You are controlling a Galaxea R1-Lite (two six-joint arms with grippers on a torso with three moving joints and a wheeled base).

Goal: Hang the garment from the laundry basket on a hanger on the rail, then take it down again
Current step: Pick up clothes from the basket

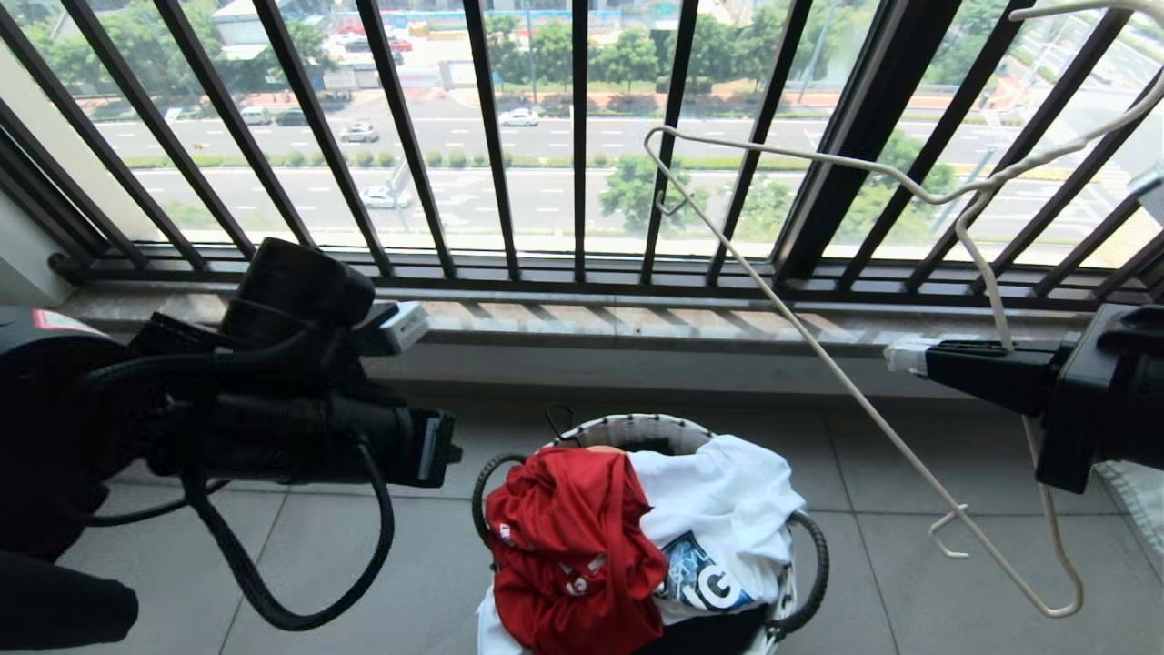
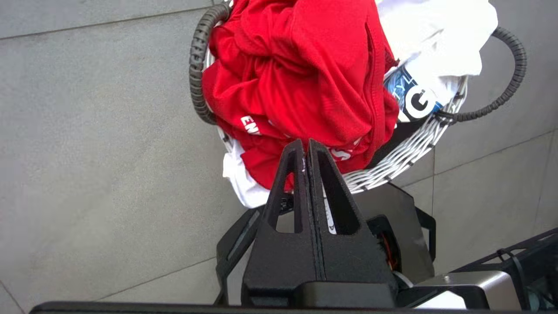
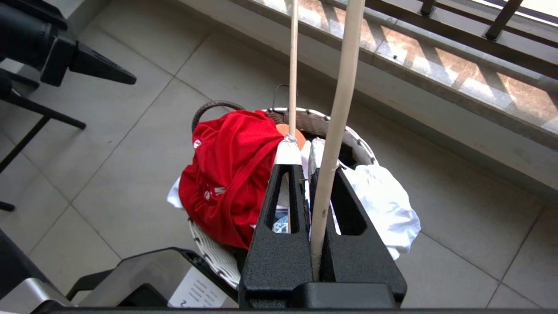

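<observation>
The red garment (image 1: 568, 546) lies heaped in the laundry basket (image 1: 637, 428), tangled against a white T-shirt (image 1: 727, 509) (which could easily come up too). The left gripper (image 2: 305, 146) hovers above with jaws together, while the right gripper (image 3: 303, 163) is clamped on the hanger (image 1: 846, 382), which might snag.

Red garment (image 1: 568, 546) crumpled in laundry basket (image 1: 637, 426), hanger (image 1: 846, 382) tilted

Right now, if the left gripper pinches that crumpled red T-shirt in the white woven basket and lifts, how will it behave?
The red T-shirt lies bunched and folded, so it will likely hang limp and unfurl. It overlaps the white T-shirt, which may drag along. The left gripper is shut above it and must open first.
</observation>
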